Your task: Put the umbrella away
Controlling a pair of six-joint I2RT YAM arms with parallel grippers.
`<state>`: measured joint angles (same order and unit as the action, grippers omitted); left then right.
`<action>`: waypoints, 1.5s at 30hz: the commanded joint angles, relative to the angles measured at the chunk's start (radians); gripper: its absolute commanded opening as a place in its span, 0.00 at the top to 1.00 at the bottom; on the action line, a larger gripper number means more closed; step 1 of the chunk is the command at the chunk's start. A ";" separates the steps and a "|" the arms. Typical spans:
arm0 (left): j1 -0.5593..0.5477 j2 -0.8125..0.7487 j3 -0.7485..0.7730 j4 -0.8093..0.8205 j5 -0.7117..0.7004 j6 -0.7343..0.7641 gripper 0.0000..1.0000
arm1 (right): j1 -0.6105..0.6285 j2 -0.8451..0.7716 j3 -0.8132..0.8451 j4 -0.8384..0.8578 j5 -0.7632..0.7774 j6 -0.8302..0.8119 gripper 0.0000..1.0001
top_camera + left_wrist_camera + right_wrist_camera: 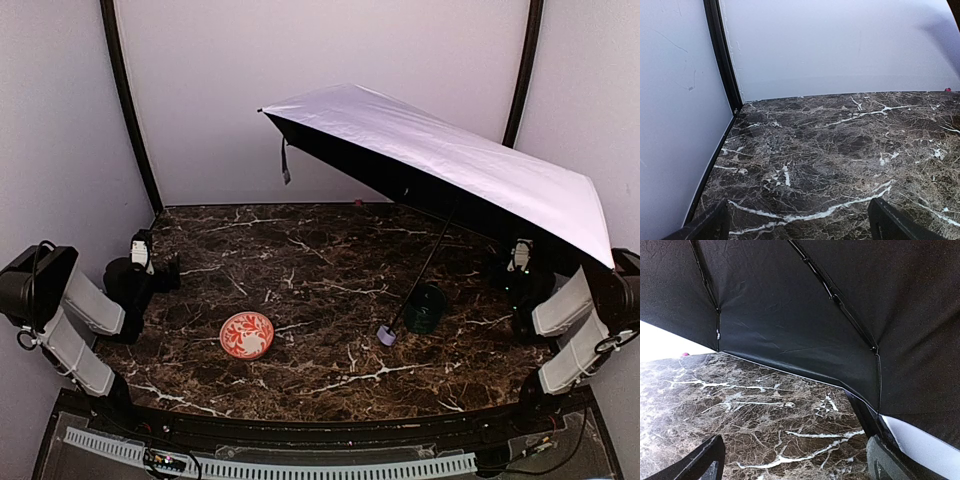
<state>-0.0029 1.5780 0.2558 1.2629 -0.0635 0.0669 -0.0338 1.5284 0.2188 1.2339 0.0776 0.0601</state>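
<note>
The open umbrella (pixel 450 160) stands tilted over the right half of the marble table, pale lavender-silver on top, black inside. Its thin black shaft slopes down to the small lavender handle (pixel 387 335) resting on the table. A black strap (pixel 286 160) hangs from its left corner. In the right wrist view the black underside (pixel 805 305) fills the upper frame. My left gripper (pixel 800 220) is open and empty at the table's left side. My right gripper (pixel 795 460) is open and empty under the canopy's right edge, far from the handle.
A dark green mug (pixel 426 308) stands just right of the handle, beside the shaft. A red patterned bowl (pixel 247 335) sits at front centre-left. White walls with black corner posts (pixel 725 60) enclose the table. A small pink object (pixel 358 203) lies at the back wall.
</note>
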 commanded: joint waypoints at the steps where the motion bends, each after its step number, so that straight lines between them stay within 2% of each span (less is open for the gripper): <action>1: 0.003 -0.004 0.002 0.021 0.008 0.004 0.01 | 0.000 0.003 0.017 0.035 -0.004 -0.008 0.01; 11: 0.003 -0.005 0.004 0.018 0.012 0.004 0.01 | -0.001 -0.007 -0.004 0.076 -0.011 -0.010 0.01; 15: 0.004 -0.008 0.010 0.011 0.012 0.004 0.01 | 0.011 -0.132 -0.087 0.107 -0.023 -0.027 0.01; 17: 0.004 -0.049 0.051 -0.087 -0.060 -0.018 0.01 | 0.013 -0.231 -0.091 -0.003 -0.018 -0.010 0.01; 20: 0.004 -0.141 0.192 -0.424 -0.133 -0.053 0.01 | 0.012 -0.358 -0.010 -0.329 -0.043 0.097 0.01; 23: -0.025 -0.181 0.256 -0.458 -0.081 -0.068 0.01 | 0.022 -0.399 0.013 -0.446 -0.086 0.078 0.01; 24: -0.052 -0.205 0.255 -0.425 -0.028 -0.068 0.01 | 0.022 -0.418 0.017 -0.484 -0.071 0.085 0.01; 26: -0.157 -0.250 0.279 -0.427 -0.035 -0.020 0.01 | 0.022 -0.466 0.028 -0.562 -0.036 0.101 0.01; 30: -0.426 -0.266 0.500 -0.783 -0.105 0.057 0.06 | 0.023 -0.569 0.060 -0.731 -0.064 0.140 0.01; 34: -0.762 -0.263 0.593 -0.985 -0.104 0.151 0.07 | 0.023 -0.615 0.033 -0.729 -0.091 0.160 0.01; 39: -1.035 -0.169 0.707 -1.293 -0.044 0.088 0.11 | 0.024 -0.607 0.036 -0.726 -0.087 0.162 0.01; 41: -1.100 -0.128 0.738 -1.393 -0.039 0.035 0.12 | 0.024 -0.595 0.042 -0.726 -0.099 0.159 0.01; 42: -1.118 -0.110 0.756 -1.444 -0.024 -0.009 0.16 | 0.023 -0.588 0.046 -0.728 -0.103 0.157 0.01; 43: -1.127 -0.089 0.776 -1.505 -0.005 -0.051 0.24 | 0.023 -0.584 0.049 -0.728 -0.105 0.158 0.01; 45: -1.131 -0.056 0.815 -1.639 0.026 -0.119 0.51 | 0.024 -0.579 0.053 -0.729 -0.109 0.162 0.01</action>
<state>-1.1252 1.4761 1.0058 -0.0189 -0.0879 0.0841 -0.0151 0.9394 0.2447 0.5011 -0.0093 0.2085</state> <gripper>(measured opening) 0.714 0.994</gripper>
